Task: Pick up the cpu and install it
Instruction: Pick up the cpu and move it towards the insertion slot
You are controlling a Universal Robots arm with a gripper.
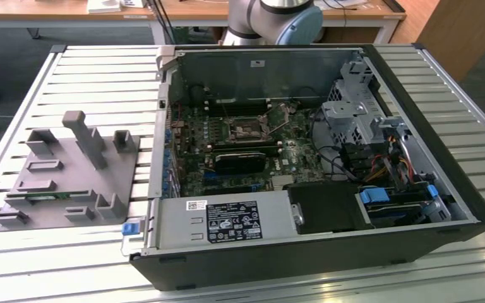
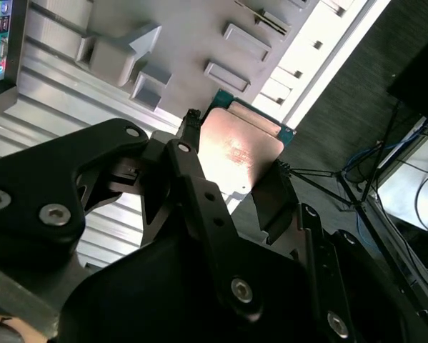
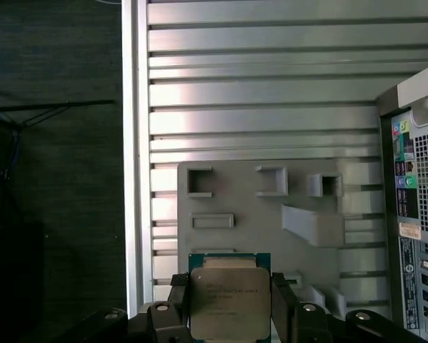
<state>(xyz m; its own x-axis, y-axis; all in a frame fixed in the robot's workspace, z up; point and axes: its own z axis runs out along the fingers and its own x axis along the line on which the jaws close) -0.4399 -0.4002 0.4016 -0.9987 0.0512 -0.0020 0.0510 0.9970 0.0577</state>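
Your claw [image 3: 230,283] clamped on cpu [image 3: 229,306] near grey holder [image 3: 256,223]; pick looks done. Socket [image 1: 247,130] well apart: keep cpu level.

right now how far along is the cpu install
Done: the cpu is picked up. In hand: the gripper is shut on its edges, holding it near the grey fixture tray. Left: installing it; it is outside the computer case, away from the motherboard socket.
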